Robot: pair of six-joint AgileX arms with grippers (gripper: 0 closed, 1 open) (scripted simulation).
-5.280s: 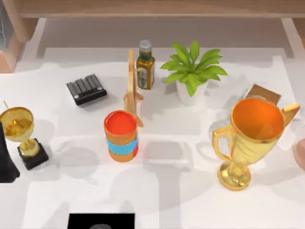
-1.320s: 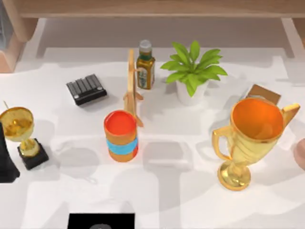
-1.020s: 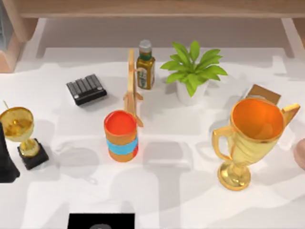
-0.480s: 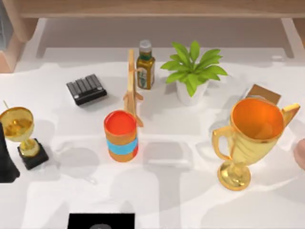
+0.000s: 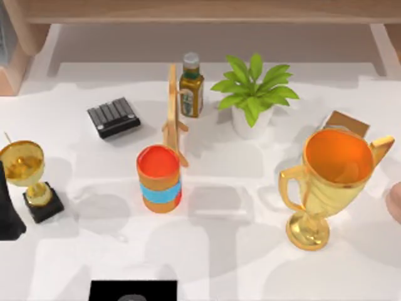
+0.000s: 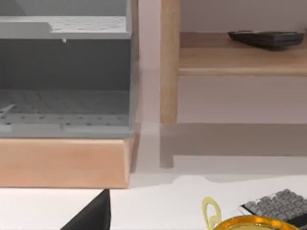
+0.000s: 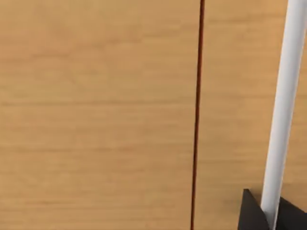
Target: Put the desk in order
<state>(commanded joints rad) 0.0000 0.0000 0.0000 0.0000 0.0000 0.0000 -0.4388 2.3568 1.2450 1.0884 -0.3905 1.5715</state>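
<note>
From above, the smooth white desk (image 5: 225, 263) spreads across the whole scene, carrying a glossy gold trophy (image 5: 329, 182), a banded red cup (image 5: 160, 179), a leafy potted plant (image 5: 252, 94) and a ribbed black keypad (image 5: 113, 116). The left wrist view faces a grey perforated organiser (image 6: 64, 72) and wooden shelf (image 6: 240, 60). The right wrist view faces grained wood panelling (image 7: 96, 115) and a white rod (image 7: 283, 115); I cannot tell how either arm's jaws stand.

Bright, even light from above. Soft-edged, overlapping grey shadows patch the white table (image 5: 250, 263), darkest beside the striped cup (image 5: 160, 179) and the large gold trophy (image 5: 329, 182). Mild sheen on the trophy's gold. Top view slightly soft; wrist views evenly lit, no glare.
</note>
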